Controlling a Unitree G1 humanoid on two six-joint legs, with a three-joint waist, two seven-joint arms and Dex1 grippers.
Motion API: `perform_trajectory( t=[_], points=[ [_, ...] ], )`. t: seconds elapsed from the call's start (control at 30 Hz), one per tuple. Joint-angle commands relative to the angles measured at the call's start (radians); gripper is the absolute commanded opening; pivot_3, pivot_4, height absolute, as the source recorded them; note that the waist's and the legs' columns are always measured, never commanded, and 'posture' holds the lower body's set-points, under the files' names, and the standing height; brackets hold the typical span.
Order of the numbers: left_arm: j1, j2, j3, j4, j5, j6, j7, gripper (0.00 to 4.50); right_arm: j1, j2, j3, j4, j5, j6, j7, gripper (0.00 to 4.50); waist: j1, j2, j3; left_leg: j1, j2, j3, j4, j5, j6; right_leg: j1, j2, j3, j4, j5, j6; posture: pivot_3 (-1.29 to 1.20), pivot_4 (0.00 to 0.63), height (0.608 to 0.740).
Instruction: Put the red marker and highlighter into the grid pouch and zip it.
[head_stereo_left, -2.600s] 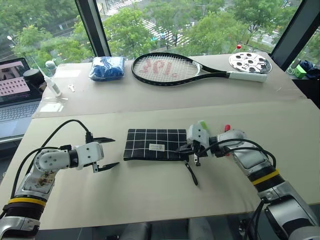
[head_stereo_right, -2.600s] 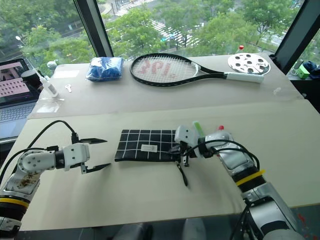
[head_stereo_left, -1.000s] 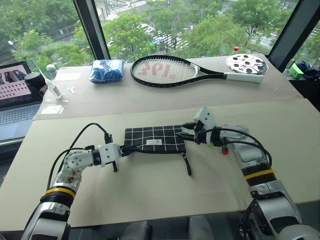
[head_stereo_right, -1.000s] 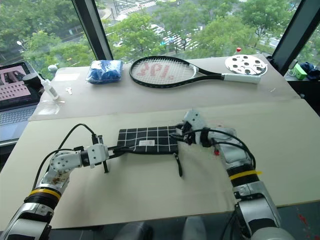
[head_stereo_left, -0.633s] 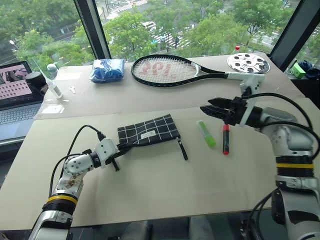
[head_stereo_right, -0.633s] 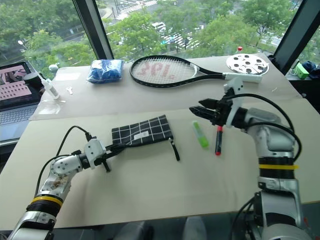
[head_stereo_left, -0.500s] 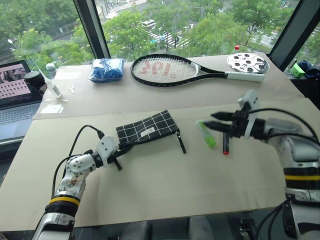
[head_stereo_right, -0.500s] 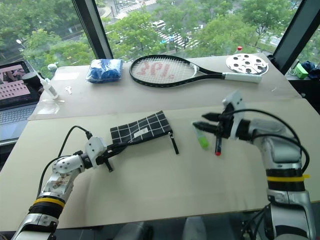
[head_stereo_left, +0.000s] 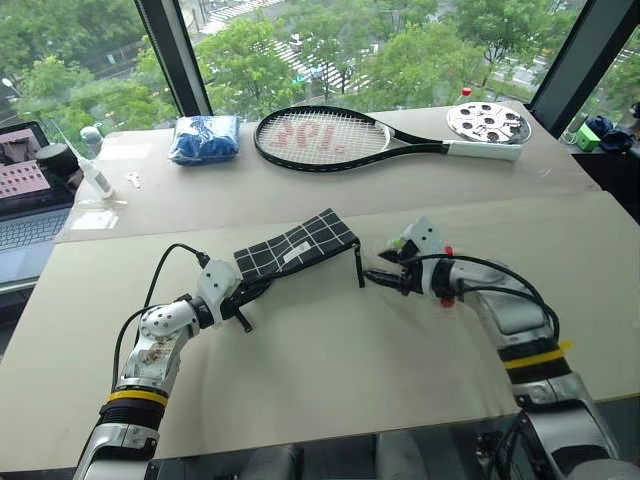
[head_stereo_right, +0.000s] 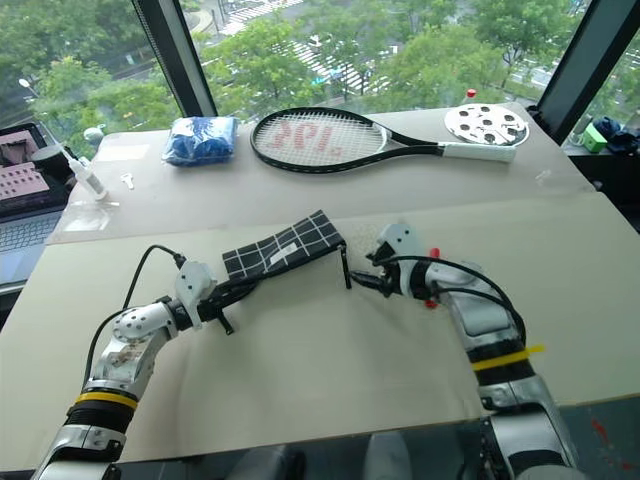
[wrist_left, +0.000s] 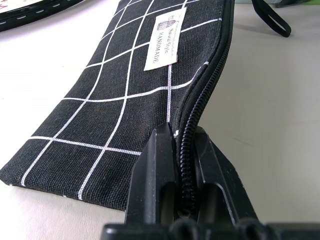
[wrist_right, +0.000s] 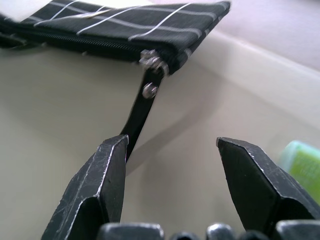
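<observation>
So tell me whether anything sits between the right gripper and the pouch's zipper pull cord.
Nothing visible does. The right gripper is open, facing the zipper pull cord hanging from the grid pouch, with only bare table between.

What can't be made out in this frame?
- Red marker: mostly hidden behind the right gripper, head views.
- Highlighter: cut off by the right wrist view's edge.
- Pouch contents: zipper appears closed, inside hidden.
- Pouch label text: partly legible, left wrist view.
</observation>
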Motion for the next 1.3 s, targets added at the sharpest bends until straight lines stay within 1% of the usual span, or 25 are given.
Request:
perform_trajectory(
  t=[0.03, 0.2, 0.43, 0.57, 0.63, 0.77, 0.87, 0.97, 1.1, 1.2, 1.3],
  points=[
    [-0.014, -0.007, 0.015, -0.041, -0.022, 0.012, 0.006, 0.00, -0.053, 0.035, 0.000, 0.057, -0.014, -0.048, 0.000, 3.16, -0.001, 0.000, 0.000, 0.000, 0.000, 0.000, 0.000, 0.000, 0.000, 0.000, 0.000, 0.000, 0.000, 0.000, 0.000, 0.00, 0.150, 0.740],
    [-0.015, -0.026, 0.018, -0.062, -0.029, 0.034, 0.019, 0.00, -0.092, 0.069, 0.006, 0.098, -0.023, -0.064, 0.009, 3.16, -0.002, 0.000, 0.000, -0.002, 0.000, 0.000, 0.000, 0.000, 0.000, 0.000, 0.000, 0.000, 0.000, 0.001, 0.002, 0.00, 0.150, 0.740],
    [-0.017, -0.039, 0.021, -0.079, -0.034, 0.053, 0.039, 0.00, -0.103, 0.083, 0.007, 0.106, -0.025, -0.061, 0.026, 3.16, -0.004, 0.000, 0.000, -0.002, 0.000, 0.000, 0.000, -0.001, 0.000, -0.001, 0.000, 0.000, 0.000, 0.001, 0.002, 0.00, 0.150, 0.740],
    [-0.017, -0.042, 0.020, -0.081, -0.036, 0.056, 0.046, 0.00, -0.103, 0.087, 0.011, 0.100, -0.027, -0.063, 0.035, 2.17, -0.004, 0.000, 0.000, -0.002, 0.000, 0.000, 0.000, -0.001, 0.000, -0.001, 0.000, 0.000, 0.000, 0.001, 0.002, 0.00, 0.150, 0.740],
    [-0.017, -0.044, 0.021, -0.084, -0.039, 0.061, 0.051, 0.00, -0.103, 0.090, 0.011, 0.085, -0.021, -0.055, 0.045, 1.41, -0.005, 0.000, 0.000, -0.002, 0.000, 0.000, 0.000, -0.001, 0.000, -0.001, 0.000, 0.000, 0.000, 0.001, 0.002, 0.00, 0.150, 0.740],
    [-0.027, -0.053, 0.032, -0.087, -0.053, 0.076, 0.070, 0.00, -0.098, 0.093, 0.019, 0.054, -0.010, -0.042, 0.075, 0.08, -0.005, 0.000, 0.000, -0.002, 0.000, 0.000, 0.000, -0.001, 0.000, -0.001, 0.000, 0.000, 0.000, 0.001, 0.002, 0.00, 0.150, 0.740],
    [-0.034, -0.060, 0.040, -0.089, -0.059, 0.086, 0.079, 0.00, -0.098, 0.100, 0.023, 0.042, -0.012, -0.036, 0.079, 0.08, -0.005, 0.000, 0.000, -0.002, 0.000, 0.000, 0.000, -0.001, 0.000, -0.001, 0.000, 0.000, 0.000, 0.001, 0.002, 0.00, 0.150, 0.740],
    [-0.032, -0.062, 0.044, -0.094, -0.059, 0.091, 0.081, 0.00, -0.118, 0.117, 0.021, 0.062, -0.033, -0.033, 0.042, 0.08, -0.006, 0.000, 0.000, -0.002, 0.000, 0.000, 0.000, -0.001, 0.000, -0.001, 0.000, 0.000, 0.000, 0.001, 0.002, 0.00, 0.150, 0.740],
    [-0.028, -0.065, 0.046, -0.099, -0.061, 0.094, 0.083, 0.00, -0.120, 0.144, 0.070, 0.027, -0.071, -0.063, 0.029, 0.08, -0.008, 0.000, 0.000, -0.002, 0.000, 0.000, 0.000, -0.001, 0.000, -0.002, 0.000, 0.000, 0.000, 0.001, 0.002, 0.00, 0.150, 0.740],
    [-0.027, -0.071, 0.045, -0.104, -0.061, 0.097, 0.084, 0.00, -0.123, 0.175, 0.148, 0.013, -0.127, -0.101, 0.030, 0.08, -0.011, 0.000, 0.000, -0.002, 0.000, 0.000, 0.000, -0.001, 0.000, -0.002, 0.000, 0.000, 0.000, 0.001, 0.002, 0.00, 0.150, 0.740],
    [-0.030, -0.076, 0.039, -0.108, -0.060, 0.101, 0.082, 0.00, -0.155, 0.207, 0.177, 0.052, -0.171, -0.131, 0.008, 0.08, -0.018, 0.000, 0.000, -0.002, 0.000, 0.000, 0.000, -0.001, 0.000, -0.002, 0.000, 0.000, 0.000, 0.001, 0.002, 0.00, 0.150, 0.740]
  ],
)
